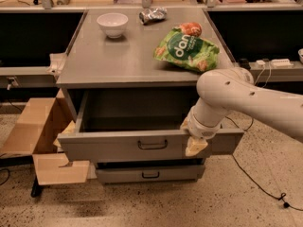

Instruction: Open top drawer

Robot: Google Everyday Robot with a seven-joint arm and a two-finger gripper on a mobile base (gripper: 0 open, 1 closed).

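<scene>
The top drawer (118, 145) is a grey metal drawer with a wide front panel and a small black bar handle (152, 144) at its centre. It stands pulled out from the grey cabinet (128, 60), and its dark inside looks empty. My gripper (195, 144) hangs at the end of the white arm, right of the handle, against the drawer's front panel near its top rim. It is apart from the handle. A narrower grey drawer front (150, 174) with a like handle sits below.
On the cabinet top stand a white bowl (112, 24), a green snack bag (187, 50) and a crumpled silver wrapper (152, 15). An open cardboard box (35, 136) lies on the floor at the left. Cables (255, 183) run over the speckled floor at the right.
</scene>
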